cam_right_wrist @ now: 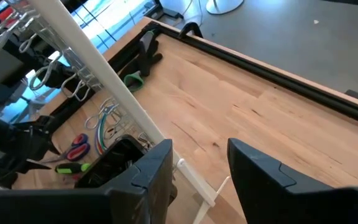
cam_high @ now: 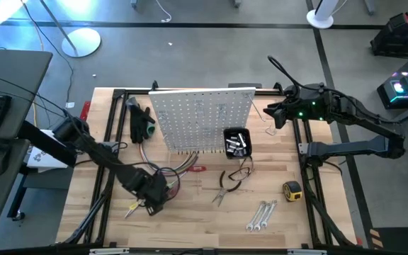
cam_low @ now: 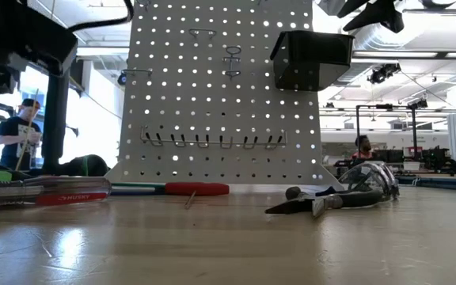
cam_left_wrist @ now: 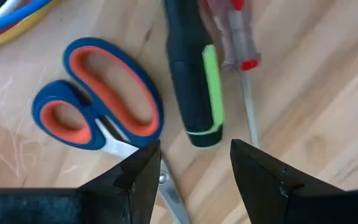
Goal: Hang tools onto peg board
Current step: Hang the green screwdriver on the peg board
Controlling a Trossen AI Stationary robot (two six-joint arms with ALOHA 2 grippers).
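My left gripper [cam_high: 149,197] [cam_left_wrist: 194,154] points down, open, just over a cluster of tools near the table's front left. Below its fingers lie scissors [cam_left_wrist: 98,106] with blue and orange handles, a black and green screwdriver [cam_left_wrist: 194,81] and a clear red-tipped screwdriver [cam_left_wrist: 238,43], all flat on the wood. The green screwdriver's handle end lies in line with the gap. The white peg board [cam_high: 204,117] [cam_low: 220,95] stands upright at the table's far middle, carrying a black bin [cam_high: 236,142]. My right gripper [cam_high: 273,113] [cam_right_wrist: 197,165] hovers open, high beside the board's right end.
Pliers [cam_high: 225,185] [cam_low: 331,198], a red-handled screwdriver [cam_high: 193,168], a yellow tape measure [cam_high: 292,189] and silver wrenches [cam_high: 261,216] lie in front of the board. Black gloves [cam_high: 142,122] sit at its left. Coloured cables [cam_high: 167,173] curve beside my left gripper. A black frame [cam_high: 112,106] rims the table.
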